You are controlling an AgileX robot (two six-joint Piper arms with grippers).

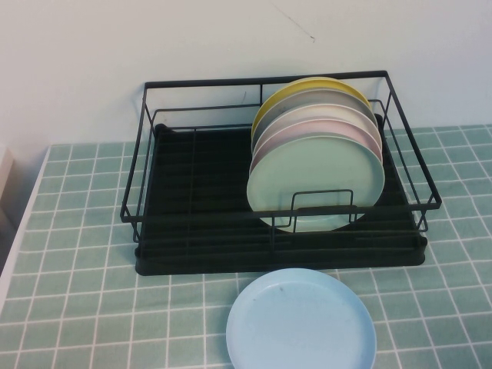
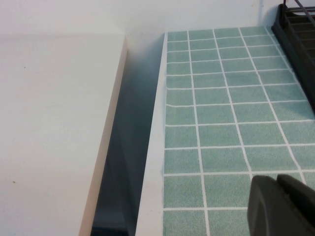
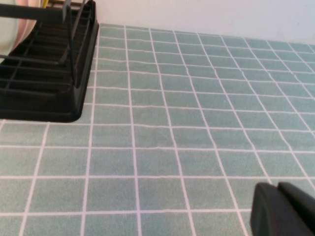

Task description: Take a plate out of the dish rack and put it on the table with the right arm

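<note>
Plate (image 1: 300, 320) flat on table (image 1: 77, 307), just near of rack (image 1: 192, 223). Left gripper (image 2: 281, 205) over table's left edge; right gripper (image 3: 283, 209) right of rack; both apparently closed, empty.

The green-tiled table (image 1: 69, 254) carries the black dish rack (image 1: 192, 254) and, just before it, the sky-blue plate (image 1: 300, 321)

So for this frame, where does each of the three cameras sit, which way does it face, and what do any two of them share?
High view: raised on the robot's side, angled down at the dish rack, its stacked plates and the blue plate on the table; no arm shows.
Left wrist view: low, off the rack's left end, over the table edge; left gripper in the corner.
Right wrist view: low, off the rack's right end; right gripper in the corner.
All three share rack and tiles.
</note>
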